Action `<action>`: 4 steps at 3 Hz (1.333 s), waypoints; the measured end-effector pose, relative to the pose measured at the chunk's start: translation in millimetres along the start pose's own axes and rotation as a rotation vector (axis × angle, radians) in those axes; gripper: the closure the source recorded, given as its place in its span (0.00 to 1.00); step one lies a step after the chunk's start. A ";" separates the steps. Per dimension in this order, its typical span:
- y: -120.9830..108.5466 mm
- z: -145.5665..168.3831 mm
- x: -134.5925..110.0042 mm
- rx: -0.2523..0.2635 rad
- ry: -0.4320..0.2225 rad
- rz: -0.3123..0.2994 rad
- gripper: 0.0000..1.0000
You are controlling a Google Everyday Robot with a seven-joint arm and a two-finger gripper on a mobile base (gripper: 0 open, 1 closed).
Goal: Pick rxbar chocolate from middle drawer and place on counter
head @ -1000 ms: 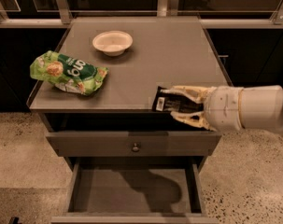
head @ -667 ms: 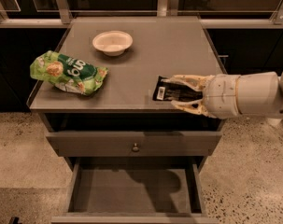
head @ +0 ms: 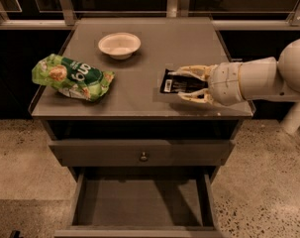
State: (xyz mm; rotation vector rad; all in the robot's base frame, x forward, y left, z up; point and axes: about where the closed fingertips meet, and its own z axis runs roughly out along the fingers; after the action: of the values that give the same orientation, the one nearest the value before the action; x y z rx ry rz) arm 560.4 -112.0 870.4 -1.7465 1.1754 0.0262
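The rxbar chocolate point(head: 170, 83), a flat black bar with a white label patch, is over the right front part of the counter point(head: 139, 63). My gripper point(head: 179, 85) reaches in from the right, and its two pale fingers point(head: 191, 72) close on the bar from either side. A faint shadow under the bar suggests it sits just above the counter top. The middle drawer point(head: 139, 202) is pulled open below, and its floor is bare.
A green crinkly snack bag point(head: 73, 77) lies at the counter's left front. A white bowl point(head: 119, 44) stands at the back middle. The upper drawer front with a small round knob point(head: 143, 156) is closed. A metal rail runs behind the counter.
My gripper has carried the bar from the counter's front right edge inward and farther back over the counter top.
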 end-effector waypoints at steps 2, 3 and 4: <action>-5.6 10.8 14.7 -0.007 -0.005 0.025 0.81; -5.6 10.8 14.7 -0.007 -0.005 0.025 0.58; -5.6 10.8 14.7 -0.008 -0.005 0.025 0.34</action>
State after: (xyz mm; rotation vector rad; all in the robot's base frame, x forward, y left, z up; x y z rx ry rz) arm 577.1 -114.0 861.6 -1.7377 1.1945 0.0498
